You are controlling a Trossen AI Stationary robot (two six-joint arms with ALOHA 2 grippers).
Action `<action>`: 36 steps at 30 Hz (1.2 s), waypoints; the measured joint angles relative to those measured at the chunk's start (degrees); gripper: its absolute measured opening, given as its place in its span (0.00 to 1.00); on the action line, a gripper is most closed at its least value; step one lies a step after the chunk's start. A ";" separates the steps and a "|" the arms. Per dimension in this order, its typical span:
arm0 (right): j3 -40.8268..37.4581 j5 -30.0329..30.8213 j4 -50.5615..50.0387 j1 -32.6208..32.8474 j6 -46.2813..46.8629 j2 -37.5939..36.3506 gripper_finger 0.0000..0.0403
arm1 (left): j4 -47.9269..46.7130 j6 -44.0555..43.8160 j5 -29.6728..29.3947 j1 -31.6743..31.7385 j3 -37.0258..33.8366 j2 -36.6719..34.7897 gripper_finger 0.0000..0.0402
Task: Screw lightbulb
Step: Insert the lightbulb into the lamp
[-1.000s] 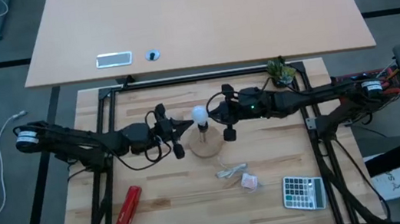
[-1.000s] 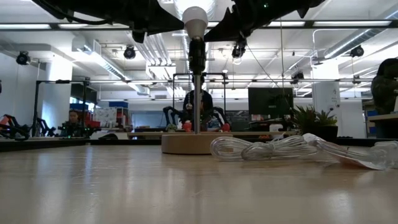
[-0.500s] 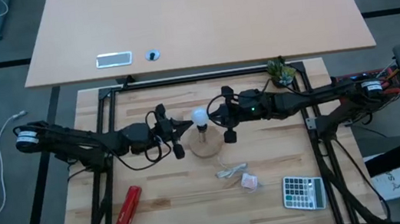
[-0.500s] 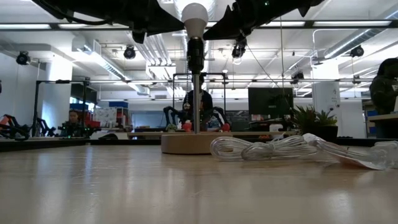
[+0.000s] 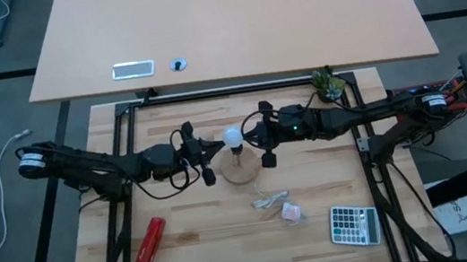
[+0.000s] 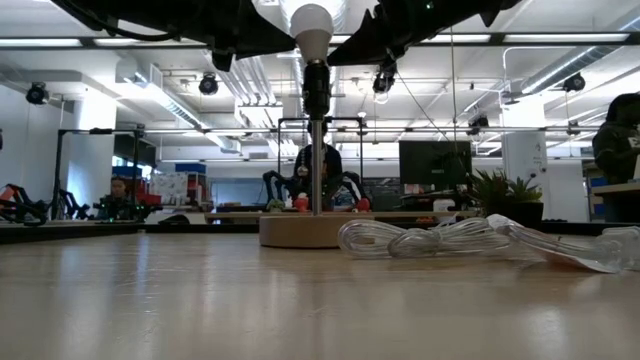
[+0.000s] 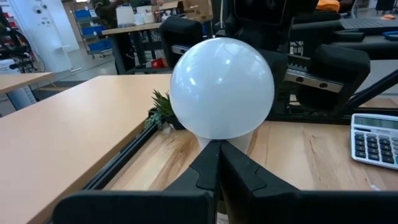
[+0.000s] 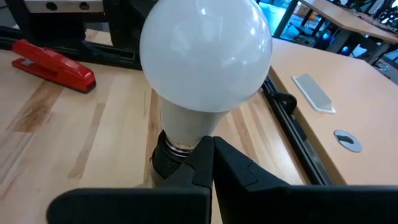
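Observation:
The white round lightbulb [image 5: 233,136] stands upright in a dark socket [image 6: 316,90] on a thin metal stem above a round wooden disc [image 5: 240,170], which rests flat on the table. My left gripper [image 5: 219,145] is shut and level, its tips at the bulb's left side. My right gripper [image 5: 248,133] is shut too and points slightly down at the bulb's right side. In each wrist view the bulb [image 7: 222,87] [image 8: 205,55] fills the picture just beyond the closed fingertips. My left gripper's shut fingertips [image 7: 214,155] reach the bulb's white neck [image 7: 239,142] level, from the table's left; I cannot tell whether they touch it. My right gripper's shut fingertips [image 8: 208,149] stand at the neck [image 8: 183,130] just above the socket, from the table's right; touching or not, I cannot tell.
A coiled clear cable and a small pinkish packet [image 5: 291,213] lie near the disc's front. A red stapler [image 5: 150,245] lies at the near left, a calculator [image 5: 354,224] at the near right, a small plant [image 5: 329,85] at the far right.

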 joint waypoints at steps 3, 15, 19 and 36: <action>0.00 0.01 -0.04 0.24 0.07 0.00 0.00 | -0.02 0.00 -0.02 0.00 0.00 0.00 0.01; 0.00 2.30 -0.26 0.28 1.36 -0.13 0.00 | 0.15 0.00 -0.15 0.32 0.00 0.00 0.00; 0.02 3.00 -0.90 0.28 1.47 -0.33 0.00 | 0.17 -0.02 -0.15 0.39 0.00 0.00 0.00; 0.04 4.68 -2.30 0.26 1.08 -2.43 0.00 | -1.55 -4.65 0.04 -0.13 -0.09 -0.59 0.10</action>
